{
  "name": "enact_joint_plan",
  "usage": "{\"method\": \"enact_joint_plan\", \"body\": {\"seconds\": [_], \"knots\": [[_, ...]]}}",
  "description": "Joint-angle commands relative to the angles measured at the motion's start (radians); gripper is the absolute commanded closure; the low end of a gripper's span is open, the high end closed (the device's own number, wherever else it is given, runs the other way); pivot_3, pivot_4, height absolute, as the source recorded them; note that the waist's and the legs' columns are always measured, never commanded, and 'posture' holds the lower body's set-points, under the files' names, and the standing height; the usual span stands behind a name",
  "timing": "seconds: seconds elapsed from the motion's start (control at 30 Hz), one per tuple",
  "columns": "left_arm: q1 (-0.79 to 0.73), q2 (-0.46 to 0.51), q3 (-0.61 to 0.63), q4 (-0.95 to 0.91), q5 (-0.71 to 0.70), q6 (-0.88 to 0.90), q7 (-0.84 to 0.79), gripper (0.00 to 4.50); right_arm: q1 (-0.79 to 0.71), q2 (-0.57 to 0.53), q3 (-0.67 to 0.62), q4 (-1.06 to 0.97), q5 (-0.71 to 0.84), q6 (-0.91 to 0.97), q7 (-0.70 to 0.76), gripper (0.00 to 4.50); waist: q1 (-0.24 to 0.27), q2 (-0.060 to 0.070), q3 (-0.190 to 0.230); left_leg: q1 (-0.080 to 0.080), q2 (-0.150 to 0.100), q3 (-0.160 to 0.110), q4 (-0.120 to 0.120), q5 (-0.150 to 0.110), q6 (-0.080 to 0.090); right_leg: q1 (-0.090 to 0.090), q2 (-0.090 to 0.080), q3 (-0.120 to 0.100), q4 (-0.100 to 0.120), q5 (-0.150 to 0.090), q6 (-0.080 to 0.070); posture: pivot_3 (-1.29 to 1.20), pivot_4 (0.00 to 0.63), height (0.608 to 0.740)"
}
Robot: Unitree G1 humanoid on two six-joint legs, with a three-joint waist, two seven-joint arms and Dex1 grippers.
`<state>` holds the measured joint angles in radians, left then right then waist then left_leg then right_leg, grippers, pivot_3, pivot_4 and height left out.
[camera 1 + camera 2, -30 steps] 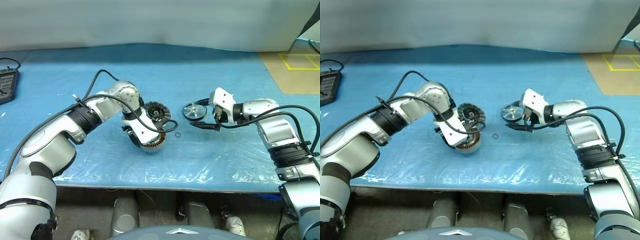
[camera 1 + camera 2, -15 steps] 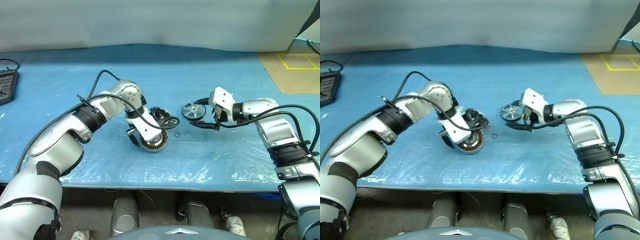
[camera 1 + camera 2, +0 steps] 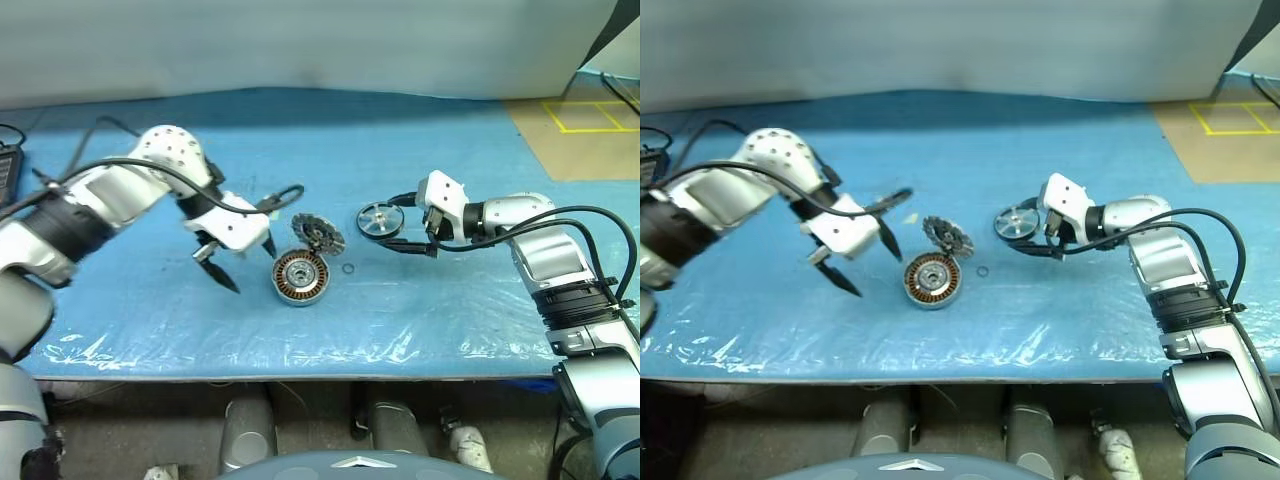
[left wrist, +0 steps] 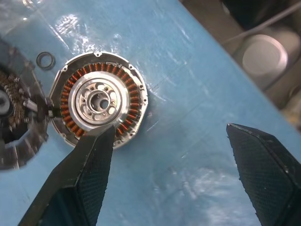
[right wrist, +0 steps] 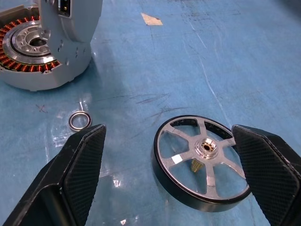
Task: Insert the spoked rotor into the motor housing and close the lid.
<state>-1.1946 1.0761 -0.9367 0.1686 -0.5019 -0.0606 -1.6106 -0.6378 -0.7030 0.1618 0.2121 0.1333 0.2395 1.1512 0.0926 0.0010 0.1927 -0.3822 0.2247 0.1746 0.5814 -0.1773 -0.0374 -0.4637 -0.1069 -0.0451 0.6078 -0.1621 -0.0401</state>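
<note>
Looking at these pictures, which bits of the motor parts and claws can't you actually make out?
- Lid: cut off by the left wrist view's edge.
- Motor housing: partly covered by the lid in the right wrist view.
- Small ring: too small to identify in the head views.
- Spoked rotor: its underside is hidden.

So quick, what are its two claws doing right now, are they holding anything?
Left gripper: open, holding nothing, up off the table.
Right gripper: open, holding nothing; the rotor lies on the table, beyond its fingers.
</note>
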Motion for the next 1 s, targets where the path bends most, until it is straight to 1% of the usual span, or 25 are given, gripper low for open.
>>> {"method": "enact_joint_plan", "body": {"seconds": [0.03,0.07,0.13,0.2,0.27,0.4,0.47,0.57,0.63,0.7,0.73,0.77,0.9,1.0], "knots": [[0.068,-0.012,0.140,0.041,-0.105,0.107,-0.004,0.54,0.036,0.028,-0.064,-0.065,0.078,0.041,-0.015,0.00,0.002,0.000,0.000,0.000,0.000,0.000,0.000,0.000,0.000,0.000,0.000,0.001,0.000,0.000,0.000,0.00,0.150,0.740],[0.098,-0.021,0.180,0.048,-0.127,0.137,-0.004,0.54,0.049,0.035,-0.071,-0.080,0.092,0.055,-0.019,0.00,0.003,0.000,0.000,0.000,0.000,0.000,0.000,0.000,0.000,0.001,0.000,0.001,0.000,0.000,0.000,0.00,0.150,0.740],[0.184,-0.061,0.292,0.063,-0.152,0.171,0.008,0.54,0.078,0.052,-0.086,-0.109,0.116,0.074,-0.034,0.00,0.002,0.000,0.000,0.000,-0.001,0.000,0.001,0.000,0.000,0.002,0.000,0.001,0.000,0.000,0.000,0.00,0.150,0.740],[0.270,-0.110,0.403,0.097,-0.209,0.236,0.025,0.54,0.111,0.070,-0.105,-0.141,0.148,0.097,-0.052,0.00,0.002,0.000,0.000,0.000,-0.001,0.000,0.002,0.000,0.000,0.002,-0.001,0.002,0.000,0.000,0.000,0.00,0.150,0.740],[0.338,-0.147,0.482,0.106,-0.206,0.256,0.055,0.54,0.137,0.081,-0.115,-0.167,0.163,0.108,-0.068,0.00,0.002,0.000,0.000,0.000,-0.001,0.000,0.002,0.000,0.000,0.002,-0.001,0.002,0.000,0.000,0.000,0.00,0.150,0.740],[0.485,-0.220,0.615,0.066,-0.206,0.300,0.134,0.54,0.200,0.100,-0.120,-0.251,0.194,0.145,-0.105,0.00,0.000,0.000,0.000,0.002,-0.001,0.000,0.001,0.000,0.000,0.002,0.000,0.002,0.001,0.000,0.000,0.00,0.150,0.740],[0.551,-0.258,0.681,0.036,-0.208,0.272,0.147,0.54,0.226,0.106,-0.120,-0.294,0.209,0.170,-0.123,0.00,0.000,0.000,0.000,0.003,-0.001,0.000,0.001,0.000,0.000,0.003,0.000,0.002,0.001,0.000,0.000,0.00,0.150,0.740],[0.628,-0.291,0.739,-0.009,-0.191,0.309,0.192,0.54,0.270,0.113,-0.103,-0.374,0.233,0.214,-0.140,0.00,0.001,0.000,0.000,0.003,-0.001,0.000,0.001,0.000,0.000,0.003,0.000,0.002,0.000,0.000,0.000,0.00,0.150,0.740],[0.684,-0.313,0.755,-0.025,-0.148,0.271,0.206,0.54,0.288,0.124,-0.084,-0.403,0.231,0.229,-0.158,0.00,0.001,0.000,-0.001,0.004,-0.001,0.000,0.001,0.000,0.000,0.004,0.000,0.002,0.000,0.000,0.000,0.00,0.150,0.740],[0.742,-0.357,0.783,-0.038,-0.126,0.211,0.225,0.54,0.299,0.134,-0.058,-0.405,0.206,0.226,-0.179,0.00,0.000,0.000,-0.001,0.007,-0.001,0.000,0.000,0.000,0.000,0.007,0.000,0.003,0.000,0.000,0.001,0.00,0.150,0.740],[0.766,-0.375,0.793,-0.045,-0.119,0.193,0.227,0.54,0.302,0.135,-0.046,-0.399,0.190,0.219,-0.187,0.00,0.000,0.000,-0.001,0.008,-0.001,0.000,0.000,0.000,0.000,0.007,0.000,0.003,-0.001,-0.001,0.002,0.00,0.150,0.740],[0.787,-0.392,0.800,-0.053,-0.112,0.179,0.229,0.54,0.304,0.136,-0.036,-0.392,0.179,0.213,-0.193,0.00,0.000,0.000,-0.001,0.008,-0.001,0.000,0.000,0.000,0.000,0.008,0.000,0.004,-0.001,-0.004,0.007,0.00,0.150,0.740],[0.859,-0.452,0.812,-0.021,-0.061,0.070,0.195,0.54,0.286,0.167,-0.012,-0.325,0.146,0.178,-0.225,0.00,0.000,-0.001,-0.001,0.008,-0.001,0.000,0.000,0.000,0.000,0.008,0.000,0.004,-0.001,-0.005,0.008,0.00,0.150,0.740],[0.887,-0.483,0.821,0.000,-0.040,0.031,0.191,0.54,0.282,0.178,0.006,-0.280,0.117,0.139,-0.226,0.00,0.000,-0.001,-0.001,0.009,-0.001,0.000,0.000,0.000,0.000,0.008,0.000,0.004,-0.001,-0.005,0.008,0.00,0.150,0.740]]}}
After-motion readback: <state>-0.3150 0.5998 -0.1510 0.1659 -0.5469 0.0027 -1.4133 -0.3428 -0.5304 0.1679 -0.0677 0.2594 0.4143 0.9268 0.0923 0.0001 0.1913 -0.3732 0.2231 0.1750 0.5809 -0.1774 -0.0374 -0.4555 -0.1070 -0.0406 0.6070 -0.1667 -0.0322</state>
